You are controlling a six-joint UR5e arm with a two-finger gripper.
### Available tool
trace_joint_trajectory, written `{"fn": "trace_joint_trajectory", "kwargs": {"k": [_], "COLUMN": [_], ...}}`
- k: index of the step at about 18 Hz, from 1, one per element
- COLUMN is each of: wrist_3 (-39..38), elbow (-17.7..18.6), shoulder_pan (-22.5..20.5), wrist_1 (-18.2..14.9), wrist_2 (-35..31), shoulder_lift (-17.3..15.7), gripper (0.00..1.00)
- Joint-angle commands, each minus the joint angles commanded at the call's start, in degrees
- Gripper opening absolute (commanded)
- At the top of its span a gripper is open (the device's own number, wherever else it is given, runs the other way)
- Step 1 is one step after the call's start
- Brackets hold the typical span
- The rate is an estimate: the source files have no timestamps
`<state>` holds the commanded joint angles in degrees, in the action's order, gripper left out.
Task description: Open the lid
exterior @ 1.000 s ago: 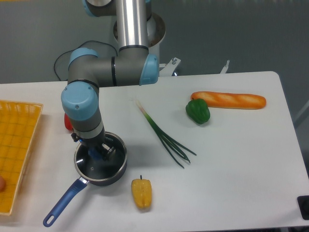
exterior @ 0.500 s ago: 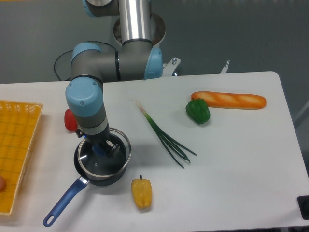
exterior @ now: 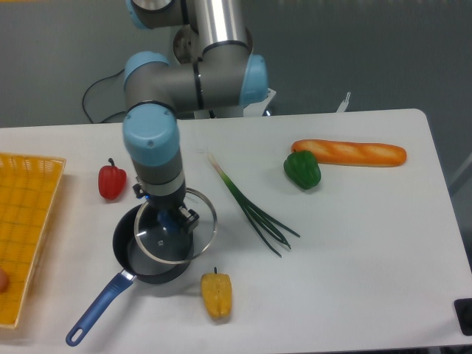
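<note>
The round glass lid [exterior: 193, 240] with its thin metal rim hangs above the dark saucepan [exterior: 144, 258], shifted toward the pan's right side. My gripper [exterior: 172, 219] comes down from above and is shut on the lid's blue centre knob. The saucepan sits on the white table with its long blue handle [exterior: 96, 310] pointing to the front left. The left part of the pan's inside shows uncovered.
A red pepper [exterior: 111, 181] lies left of the arm and a yellow pepper [exterior: 216, 294] just in front of the pan. Spring onions [exterior: 253, 213], a green pepper [exterior: 302, 169] and a baguette [exterior: 349, 153] lie to the right. A yellow basket [exterior: 22, 221] stands at the left edge.
The gripper has risen and moved right with the lid in it. The lid has come off the saucepan, which stays in place. The red pepper is now fully in view.
</note>
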<state>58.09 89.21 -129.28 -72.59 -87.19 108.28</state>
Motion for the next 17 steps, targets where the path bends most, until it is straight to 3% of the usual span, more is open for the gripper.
{"fn": "trace_joint_trajectory", "kwargs": {"k": [17], "wrist_3": [6.07], "elbow": [1.14], "shoulder_pan": [-6.24], "wrist_1": [-0.8], "wrist_2": [0.0], "shoulder_lift": [-1.14], "gripper": [0.44]}}
